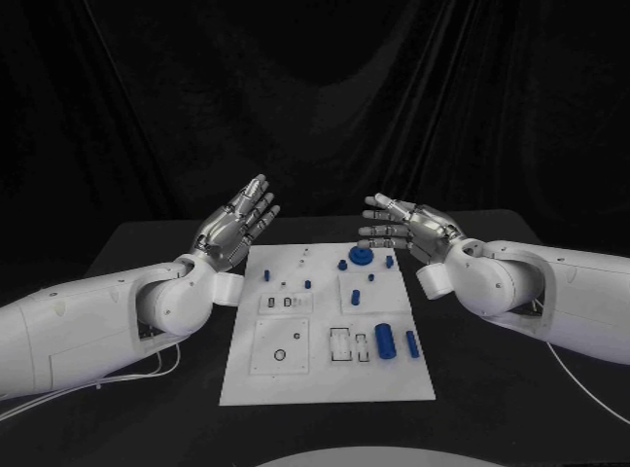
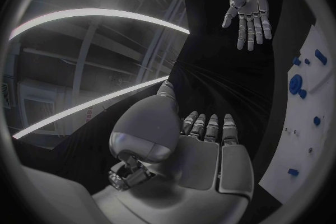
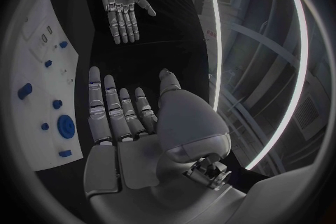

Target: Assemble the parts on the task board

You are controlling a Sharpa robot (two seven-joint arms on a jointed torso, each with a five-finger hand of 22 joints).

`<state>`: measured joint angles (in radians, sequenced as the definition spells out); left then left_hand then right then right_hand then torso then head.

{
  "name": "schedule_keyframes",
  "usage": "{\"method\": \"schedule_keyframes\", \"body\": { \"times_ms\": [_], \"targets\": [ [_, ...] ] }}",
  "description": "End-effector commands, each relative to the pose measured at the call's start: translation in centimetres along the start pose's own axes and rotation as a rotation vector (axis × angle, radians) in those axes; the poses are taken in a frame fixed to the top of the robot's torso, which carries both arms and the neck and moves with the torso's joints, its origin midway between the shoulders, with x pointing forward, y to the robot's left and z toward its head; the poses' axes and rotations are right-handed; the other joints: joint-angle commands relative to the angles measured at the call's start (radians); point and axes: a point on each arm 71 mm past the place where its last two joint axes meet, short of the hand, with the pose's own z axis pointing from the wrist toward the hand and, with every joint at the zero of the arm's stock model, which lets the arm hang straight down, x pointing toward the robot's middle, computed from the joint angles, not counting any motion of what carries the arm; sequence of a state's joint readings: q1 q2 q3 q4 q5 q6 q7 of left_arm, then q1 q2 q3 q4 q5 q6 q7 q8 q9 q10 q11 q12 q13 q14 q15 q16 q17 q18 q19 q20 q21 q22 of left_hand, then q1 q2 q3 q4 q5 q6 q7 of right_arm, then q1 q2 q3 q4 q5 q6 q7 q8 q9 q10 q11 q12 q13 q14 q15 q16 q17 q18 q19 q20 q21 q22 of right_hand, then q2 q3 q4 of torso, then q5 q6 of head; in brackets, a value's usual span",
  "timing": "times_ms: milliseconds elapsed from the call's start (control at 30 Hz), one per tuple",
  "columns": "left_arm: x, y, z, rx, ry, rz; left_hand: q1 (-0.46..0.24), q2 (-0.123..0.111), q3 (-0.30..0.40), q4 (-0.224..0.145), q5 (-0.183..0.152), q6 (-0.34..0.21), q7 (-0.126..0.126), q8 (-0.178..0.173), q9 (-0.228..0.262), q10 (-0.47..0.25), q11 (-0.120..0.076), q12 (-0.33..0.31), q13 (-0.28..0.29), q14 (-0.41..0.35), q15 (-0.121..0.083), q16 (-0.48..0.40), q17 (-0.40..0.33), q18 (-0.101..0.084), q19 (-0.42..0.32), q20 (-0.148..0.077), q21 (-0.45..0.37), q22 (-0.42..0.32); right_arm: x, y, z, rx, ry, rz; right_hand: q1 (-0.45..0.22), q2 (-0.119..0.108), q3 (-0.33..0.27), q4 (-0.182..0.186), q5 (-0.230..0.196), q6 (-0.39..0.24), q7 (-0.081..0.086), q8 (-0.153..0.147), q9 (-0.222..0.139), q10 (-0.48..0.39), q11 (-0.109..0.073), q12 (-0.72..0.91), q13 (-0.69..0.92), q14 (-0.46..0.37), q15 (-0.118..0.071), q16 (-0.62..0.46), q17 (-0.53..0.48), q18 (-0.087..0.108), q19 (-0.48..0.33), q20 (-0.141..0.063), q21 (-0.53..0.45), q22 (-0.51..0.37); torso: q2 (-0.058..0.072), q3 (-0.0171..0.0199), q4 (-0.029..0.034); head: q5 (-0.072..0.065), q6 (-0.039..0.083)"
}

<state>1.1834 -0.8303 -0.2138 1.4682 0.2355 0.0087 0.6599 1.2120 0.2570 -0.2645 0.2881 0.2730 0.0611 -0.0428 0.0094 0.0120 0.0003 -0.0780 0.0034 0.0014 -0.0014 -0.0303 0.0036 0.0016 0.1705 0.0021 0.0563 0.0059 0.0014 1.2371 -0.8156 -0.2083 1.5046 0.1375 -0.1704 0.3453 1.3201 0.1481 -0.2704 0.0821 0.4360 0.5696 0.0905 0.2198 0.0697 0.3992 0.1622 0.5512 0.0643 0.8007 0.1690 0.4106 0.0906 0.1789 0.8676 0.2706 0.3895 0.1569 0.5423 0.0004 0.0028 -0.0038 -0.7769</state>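
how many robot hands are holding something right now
0. The left hand is raised off the far left corner of the task board, fingers apart and empty; the right hand is raised off its far right corner, likewise empty.

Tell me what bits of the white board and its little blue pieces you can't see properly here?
- Head view: the tiny marks on the white task board are too small to tell holes from parts.
- Left wrist view: the circle's rim cuts off most of the board.
- Right wrist view: the circle's rim hides the board's other side.
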Motion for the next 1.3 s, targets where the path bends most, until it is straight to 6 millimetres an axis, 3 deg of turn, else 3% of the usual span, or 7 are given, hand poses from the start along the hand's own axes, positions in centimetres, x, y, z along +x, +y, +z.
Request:
{"method": "schedule_keyframes", "body": {
  "times_ms": [33, 600, 767, 833, 967, 1200, 1300],
  "targets": [
    [-0.1, -0.1, -0.2, 0.002, 0.048, 0.014, 0.009, 0.002, 0.006, 0.003, 0.006, 0.004, 0.003, 0.004, 0.001, 0.0, 0.008, -0.003, -0.001, 0.001, -0.028, -0.004, -0.002, 0.01, -0.002, 0.007, -0.006, -0.001, 0.7, 0.0, 0.3, 0.07, 0.114, -0.152, 0.051, -0.007, 0.005, -0.031, -0.012, 0.077, 0.018, 0.029, 0.005, 0.079, -0.012, 0.021, 0.0, 0.161, -0.058, 0.045, 0.017, 0.0, 0.131, -0.06, 0.053, 0.016, 0.0, -0.0001, -0.0003, -0.007, -0.018],
    [-0.6, -1.3, -2.6, 0.006, 0.104, 0.052, 0.06, 0.008, 0.011, 0.002, 0.083, 0.04, 0.03, 0.012, 0.007, 0.0, 0.029, -0.003, -0.001, 0.001, -0.021, -0.004, -0.002, 0.009, -0.002, 0.034, -0.006, -0.001, 2.5, 6.9, 2.5, -0.117, 0.152, -1.435, 0.21, -0.035, 0.081, -0.104, -0.158, 0.224, 0.022, 0.006, -0.004, 0.358, -0.064, -0.102, -0.004, 0.551, -0.188, 0.245, 0.127, 0.001, 0.445, -0.189, 0.299, 0.149, 0.01, -0.0036, 0.0055, -0.027, -0.084],
    [-0.1, -2.2, -3.3, 0.085, 0.12, 0.119, 0.095, -0.002, 0.012, 0.003, 0.126, 0.069, 0.014, 0.021, 0.01, 0.0, 0.011, -0.003, -0.001, 0.001, -0.048, -0.004, -0.002, 0.009, -0.002, 0.002, -0.006, -0.001, 3.7, 7.9, 3.1, -0.228, 0.203, -1.919, 0.173, -0.085, 0.135, -0.072, -0.243, 0.24, -0.104, -0.037, 0.0, 0.419, -0.12, -0.201, -0.001, 0.636, -0.234, 0.407, 0.235, -0.031, 0.526, -0.229, 0.597, 0.485, 0.022, -0.0062, 0.0075, -0.016, -0.082],
    [0.0, -2.4, -3.4, 0.099, 0.13, 0.133, 0.098, -0.003, 0.013, 0.003, 0.128, 0.068, 0.011, 0.02, 0.009, 0.0, 0.009, -0.003, -0.001, 0.001, -0.048, -0.004, -0.002, 0.009, -0.002, 0.002, -0.006, -0.001, 4.0, 8.1, 3.3, -0.252, 0.215, -2.017, 0.169, -0.094, 0.151, -0.065, -0.244, 0.253, -0.125, -0.043, 0.001, 0.458, -0.132, -0.215, -0.003, 0.643, -0.241, 0.419, 0.246, -0.045, 0.545, -0.231, 0.671, 0.584, 0.03, -0.0075, 0.0096, -0.016, -0.083],
    [0.3, -2.5, -3.4, 0.107, 0.146, 0.15, 0.102, -0.003, 0.013, 0.003, 0.131, 0.068, 0.014, 0.02, 0.009, 0.0, 0.012, -0.003, -0.001, 0.001, -0.045, -0.004, -0.002, 0.01, -0.002, 0.001, -0.006, -0.001, 4.3, 8.3, 3.7, -0.288, 0.229, -2.132, 0.148, -0.111, 0.191, -0.035, -0.242, 0.32, -0.077, -0.049, 0.003, 0.559, -0.133, -0.283, -0.004, 0.65, -0.245, 0.445, 0.257, -0.051, 0.564, -0.243, 0.74, 0.669, 0.05, -0.0113, 0.0195, -0.02, -0.077],
    [0.3, -2.5, -3.4, 0.095, 0.157, 0.157, 0.117, -0.002, 0.015, 0.003, 0.145, 0.081, 0.033, 0.021, 0.011, 0.0, 0.032, -0.003, -0.001, 0.001, -0.038, -0.004, -0.002, 0.009, -0.002, -0.01, -0.006, -0.001, 4.4, 8.4, 3.8, -0.308, 0.247, -2.195, 0.134, -0.139, 0.229, -0.006, -0.248, 0.335, -0.07, -0.08, 0.0, 0.614, -0.13, -0.353, -0.002, 0.665, -0.245, 0.562, 0.397, -0.065, 0.576, -0.241, 0.812, 0.771, 0.083, -0.0128, 0.0353, -0.031, -0.054],
    [0.3, -2.5, -3.4, 0.088, 0.163, 0.155, 0.124, -0.001, 0.018, 0.002, 0.151, 0.075, 0.031, 0.019, 0.01, 0.0, 0.035, -0.003, -0.001, 0.001, -0.034, -0.004, -0.002, 0.008, -0.002, -0.011, -0.006, -0.001, 4.2, 8.4, 3.9, -0.295, 0.253, -2.205, 0.14, -0.151, 0.256, 0.0, -0.227, 0.32, -0.101, -0.099, 0.001, 0.619, -0.143, -0.388, -0.002, 0.66, -0.253, 0.587, 0.421, -0.066, 0.571, -0.247, 0.826, 0.794, 0.098, -0.0127, 0.0408, -0.035, -0.03]
  ]
}}
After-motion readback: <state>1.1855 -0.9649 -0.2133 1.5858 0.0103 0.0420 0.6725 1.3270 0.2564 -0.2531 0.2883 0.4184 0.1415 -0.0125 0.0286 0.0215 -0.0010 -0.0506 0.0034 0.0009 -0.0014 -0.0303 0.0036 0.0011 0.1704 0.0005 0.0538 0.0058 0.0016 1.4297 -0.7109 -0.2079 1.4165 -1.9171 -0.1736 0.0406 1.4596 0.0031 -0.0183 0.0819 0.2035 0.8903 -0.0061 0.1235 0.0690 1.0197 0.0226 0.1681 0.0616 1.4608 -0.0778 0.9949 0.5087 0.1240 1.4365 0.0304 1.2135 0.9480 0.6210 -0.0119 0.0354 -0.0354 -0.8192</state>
